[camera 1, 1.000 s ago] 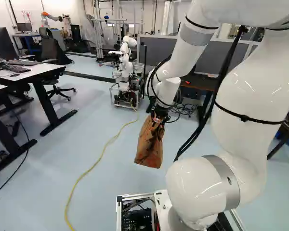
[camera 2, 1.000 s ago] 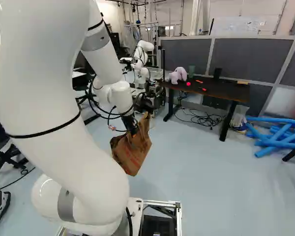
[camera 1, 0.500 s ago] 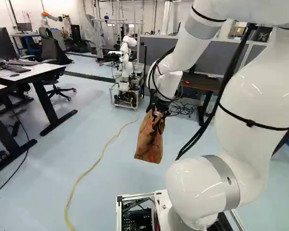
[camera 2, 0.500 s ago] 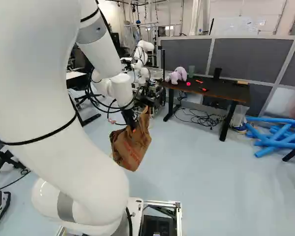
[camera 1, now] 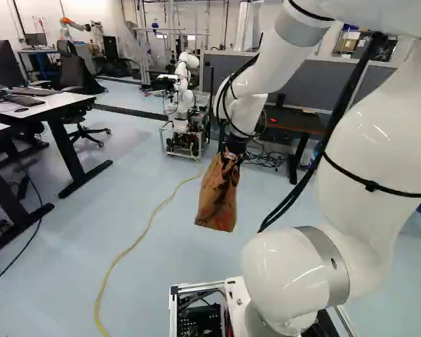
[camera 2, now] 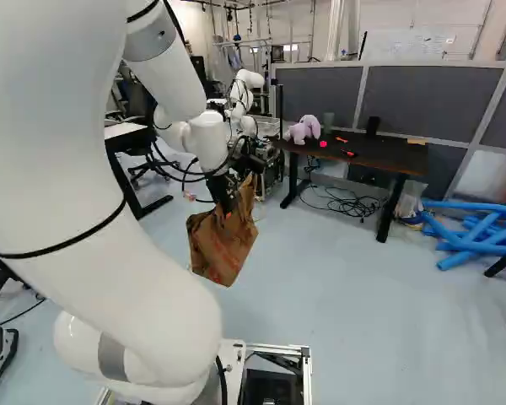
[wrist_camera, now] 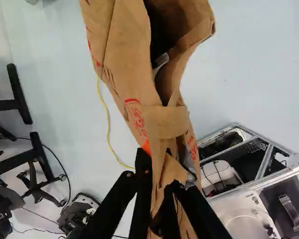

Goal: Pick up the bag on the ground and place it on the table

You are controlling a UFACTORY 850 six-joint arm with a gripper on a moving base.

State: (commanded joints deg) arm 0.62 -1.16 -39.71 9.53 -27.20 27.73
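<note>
1. At the far left of the left base view: note white-topped desk [camera 1: 56,102]. Judge an unlikely destination; give ample room during any sideways swing.
2. Toward mid-view: find brown paper bag [camera 1: 217,200] hanging above floor [camera 1: 144,277], well apart from every table. Record lean in the right base view and gaping mouth in the wrist view. Carry smoothly, without jerks, to limit swing and spillage.
3. At the top of the bag: find gripper [wrist_camera: 158,172] nearly closed, with folded paper pinched between the fingers. Judge secure enough for transfer, though prone to tearing under sudden load. Leave the pinch unchanged in transit.
4. Farther right and beyond: identify dark table [camera 2: 384,153] as probable target. Raise bag bottom above tabletop height before crossing the edge; expect possible need for a base move. Choose a spot beside, not against, pink stuffed toy [camera 2: 304,128]. Lower gently, confirm support underneath, then release.
5. At the right of the left base view: record arm [camera 1: 368,137] arched high from the foot joint, with forearm slanting down and forward, wrist directed floorward. Watch slack black cable [camera 1: 352,88] for snagging near the table.
</note>
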